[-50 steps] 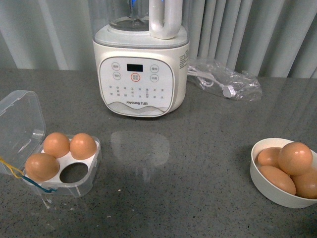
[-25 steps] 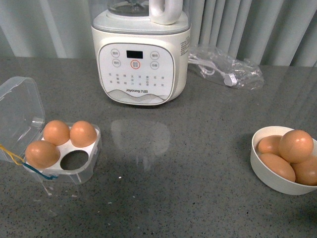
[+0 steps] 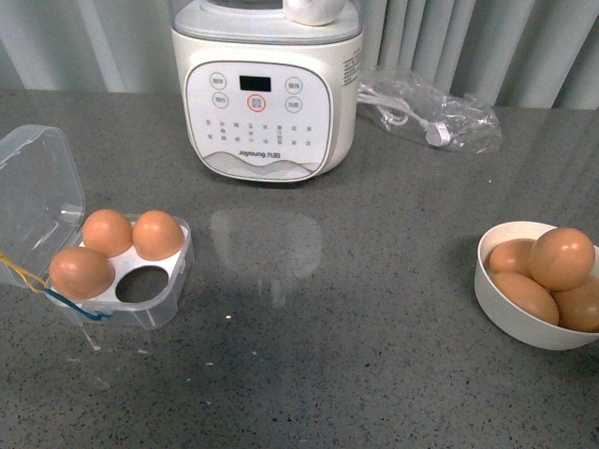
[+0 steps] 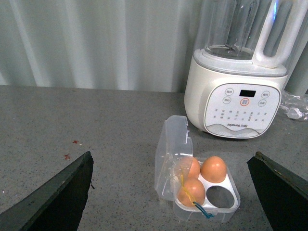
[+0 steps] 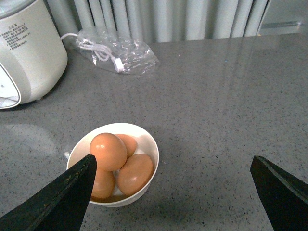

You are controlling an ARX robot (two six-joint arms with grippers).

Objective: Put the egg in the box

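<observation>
- The right gripper [image 5: 173, 157] hangs over the right side of the grey tabletop [image 3: 328, 374], fingers spread wide and holding nothing.
- A white bowl [image 3: 510, 323] with four brown eggs sits below and ahead of it, closer to one finger than to the other.
- The egg [image 3: 561, 258] most likely to be lifted lies on top of the heap, clear of the bowl's rim. It looks tipped up rather than flat, though its exact long axis is hard to read.
- The right arm is by far the nearer to it, so a descent centred over that top egg appears to be the next move.
- The left gripper [image 4: 172, 154] is likewise spread and empty, facing the box [image 3: 173, 281] near the tabletop's left edge, well apart from the bowl.
- The box stands with its clear lid thrown back. Three cups are filled, and the empty cup [image 3: 140, 286] is the one on the near side, closest to the table's middle.
- A white blender [image 3: 267, 103] stands at the back edge, with a bagged cable [image 3: 430, 117] beside it toward the back right corner.
- The speckled stone between bowl and box shows nothing lying on it. A pale curtain [image 3: 94, 47] closes the room behind.
</observation>
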